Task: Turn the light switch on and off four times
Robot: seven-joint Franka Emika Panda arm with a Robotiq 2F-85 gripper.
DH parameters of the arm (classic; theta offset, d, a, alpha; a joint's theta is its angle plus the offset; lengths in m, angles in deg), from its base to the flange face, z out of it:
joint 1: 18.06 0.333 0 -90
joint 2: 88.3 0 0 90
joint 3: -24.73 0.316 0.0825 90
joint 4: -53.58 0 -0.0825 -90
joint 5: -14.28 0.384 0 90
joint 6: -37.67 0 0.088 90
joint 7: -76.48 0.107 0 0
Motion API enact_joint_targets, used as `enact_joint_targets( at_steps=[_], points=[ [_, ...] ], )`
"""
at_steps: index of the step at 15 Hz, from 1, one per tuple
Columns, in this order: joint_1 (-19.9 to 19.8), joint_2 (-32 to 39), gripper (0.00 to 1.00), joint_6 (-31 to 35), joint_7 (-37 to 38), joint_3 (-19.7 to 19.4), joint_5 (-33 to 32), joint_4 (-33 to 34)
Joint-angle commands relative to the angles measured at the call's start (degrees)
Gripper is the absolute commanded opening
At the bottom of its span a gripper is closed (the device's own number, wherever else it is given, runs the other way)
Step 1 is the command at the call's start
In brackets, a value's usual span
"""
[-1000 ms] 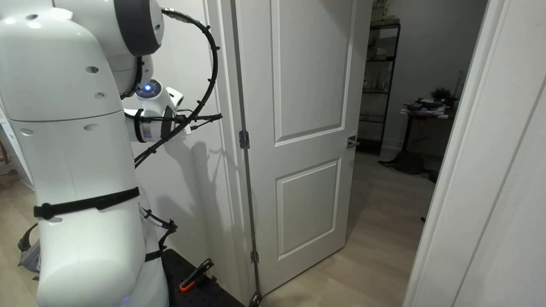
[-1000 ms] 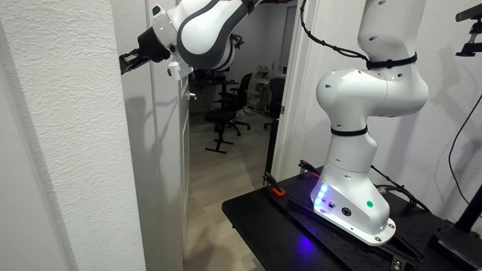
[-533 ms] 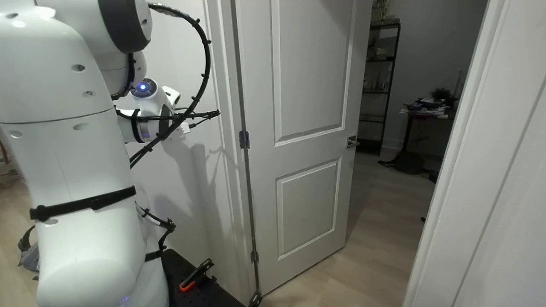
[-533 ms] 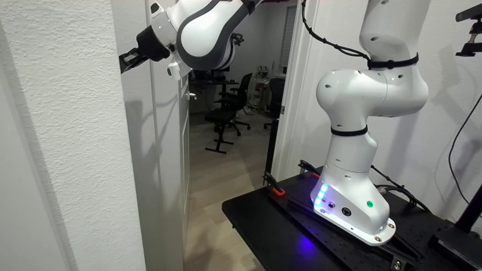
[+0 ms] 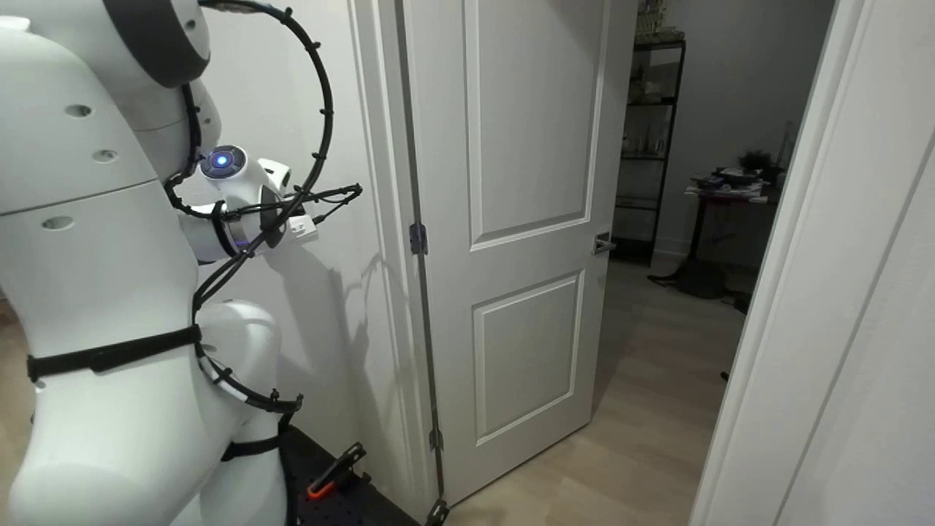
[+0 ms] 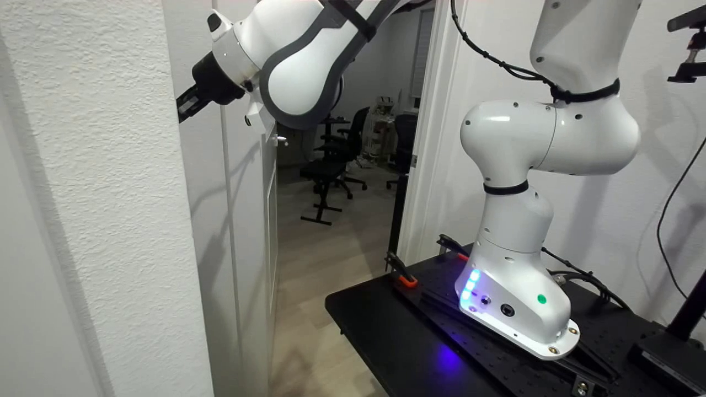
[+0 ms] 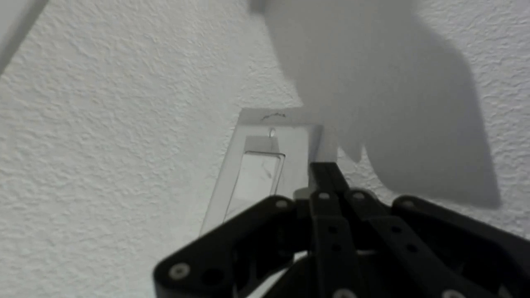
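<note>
The claw (image 7: 325, 169) is closed: its two fingers lie together with no gap showing at the tips, and nothing is gripped between them. In the wrist view the tips overlap the right edge of the plate (image 7: 295, 159), just beside the switch (image 7: 253, 182). Whether they touch the plate or hover in front of it I can't make out; they do not look to be on the switch itself.

The switch is a white rocker set in that plate on the textured wall (image 7: 124, 136), its lower end hidden by the claw. Which half is pressed in is too faint to judge, so on or off stays unknown. A broad shadow (image 7: 418, 107) falls to the right of the plate in that view.

As for progress, nothing shows a count. My reading is that the closed tips serve as a poker and this is a spot beside a press, leading up to one or coming between two; anything from none to all four rounds may be done. If some are left, the tips would need to go leftward onto the switch.

Farther out, in an exterior view the corner (image 6: 110, 209) hides the tips and the switch, while the door (image 5: 529, 263) stands ajar past the arm (image 5: 109, 277)
</note>
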Motion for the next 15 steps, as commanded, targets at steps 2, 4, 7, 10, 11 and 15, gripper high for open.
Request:
enact_joint_targets(
  at_steps=[2, 4, 7, 10, 11, 15],
  points=[
    [-11.89, 12.71, 0.0, 0.14, 7.28, 11.85, -0.03, 3.66],
    [-21.44, 16.73, 0.0, 0.14, 7.42, 21.2, 2.55, 6.44],
    [-33.74, 23.69, 0.0, 0.13, 8.18, 32.27, 5.17, 12.75],
    [-43.96, 23.7, 0.0, -2.47, 6.59, 39.38, 4.87, 16.12],
    [-48.11, 22.24, 0.0, -4.67, 6.02, 42.29, 3.08, 17.06],
    [-65.79, 13.53, 0.0, -19.41, 4.29, 59.19, -5.03, 18.05]
  ],
)
